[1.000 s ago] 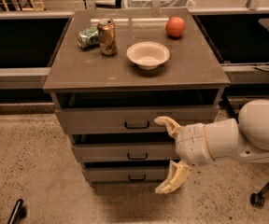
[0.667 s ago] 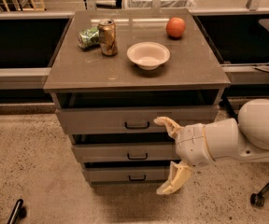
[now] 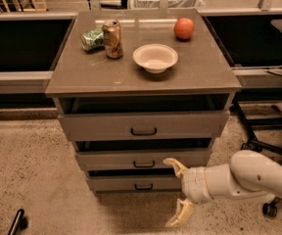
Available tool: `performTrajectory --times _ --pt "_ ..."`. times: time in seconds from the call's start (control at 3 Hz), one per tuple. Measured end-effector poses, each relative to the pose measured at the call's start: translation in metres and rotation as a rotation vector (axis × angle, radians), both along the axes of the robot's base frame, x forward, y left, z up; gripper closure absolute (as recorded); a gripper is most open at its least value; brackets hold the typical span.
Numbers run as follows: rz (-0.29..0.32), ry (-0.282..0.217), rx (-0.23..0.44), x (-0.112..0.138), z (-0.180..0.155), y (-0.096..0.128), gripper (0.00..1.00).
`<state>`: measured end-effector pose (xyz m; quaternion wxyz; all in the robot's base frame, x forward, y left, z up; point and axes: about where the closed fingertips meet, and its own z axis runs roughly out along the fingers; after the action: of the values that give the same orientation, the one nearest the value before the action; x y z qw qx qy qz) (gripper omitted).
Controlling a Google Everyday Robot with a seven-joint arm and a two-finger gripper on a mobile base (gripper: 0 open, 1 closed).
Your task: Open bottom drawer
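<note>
Gripper (image 3: 174, 193) agape nr bottom drawer (image 3: 116, 183)

high front view, tool (image 3: 168, 192) lower right

We see a matt grey-brown bottom drawer (image 3: 116, 183), a smooth, cream, plastic-looking gripper (image 3: 170, 192) spread wide beside its right end, a shiny metal can (image 3: 112, 39), a matt pale bowl (image 3: 155, 58) and a rough speckled floor (image 3: 28, 170).
</note>
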<state>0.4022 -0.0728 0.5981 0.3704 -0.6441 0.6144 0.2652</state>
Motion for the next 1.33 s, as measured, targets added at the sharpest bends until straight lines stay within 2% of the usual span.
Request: performTrajectory --times 0.33,0.67,1.0,1.33 --pt "-0.043 -0.021 0.038 0.001 -0.032 -0.017 0.00" --pt "-0.047 -0.021 0.047 -0.001 -0.038 -0.019 0.00" --pt "-0.097 0.012 0.074 0.018 -0.067 -0.030 0.00" --pt "-0.247 0.001 0.109 0.051 -0.154 -0.066 0.00"
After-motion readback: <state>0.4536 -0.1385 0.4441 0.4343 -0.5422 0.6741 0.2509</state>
